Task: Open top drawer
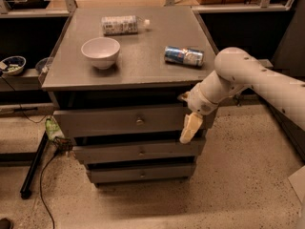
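Gripper (190,128), fully open, hangs before the arm-side end of the top drawer (105,122); its knob (139,121) lies sideways, mid-panel.

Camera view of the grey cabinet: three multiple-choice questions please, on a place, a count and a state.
1. Where is the gripper? A) at the top drawer's right end B) by the bottom drawer C) on the floor
2. How many drawer fronts show? A) two B) three C) five
3. How does the can rest? A) upright B) lying on its side C) crushed flat
Answers: 1 A, it hangs beside that front's right end. 2 B, three stacked fronts. 3 B, its side rests on the cabinet top.
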Robot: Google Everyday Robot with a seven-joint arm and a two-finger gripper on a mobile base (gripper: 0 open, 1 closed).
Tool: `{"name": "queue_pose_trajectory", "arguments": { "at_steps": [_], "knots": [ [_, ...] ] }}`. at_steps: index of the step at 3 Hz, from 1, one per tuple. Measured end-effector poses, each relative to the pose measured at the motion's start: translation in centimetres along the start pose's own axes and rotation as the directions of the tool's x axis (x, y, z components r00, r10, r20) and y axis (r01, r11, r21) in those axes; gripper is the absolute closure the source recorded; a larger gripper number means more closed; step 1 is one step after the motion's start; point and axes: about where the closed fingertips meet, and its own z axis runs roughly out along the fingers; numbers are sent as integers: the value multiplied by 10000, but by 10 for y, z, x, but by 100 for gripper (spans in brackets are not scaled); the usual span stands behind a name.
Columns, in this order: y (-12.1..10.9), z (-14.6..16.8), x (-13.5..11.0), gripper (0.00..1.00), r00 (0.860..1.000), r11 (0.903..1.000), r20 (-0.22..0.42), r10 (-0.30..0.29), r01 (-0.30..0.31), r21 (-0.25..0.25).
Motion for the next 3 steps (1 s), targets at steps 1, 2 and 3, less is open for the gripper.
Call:
{"name": "queue_pose_trajectory", "arguments": {
  "at_steps": [1, 2, 3],
  "knots": [
    [0, 12, 2, 0, 10000, 9998, -42, 1, -2, -212],
    [1, 12, 2, 0, 10000, 9998, -41, 3, -3, -218],
    [16, 12, 4, 0, 9995, 9957, 268, 170, -145, -913]
  ]
}}
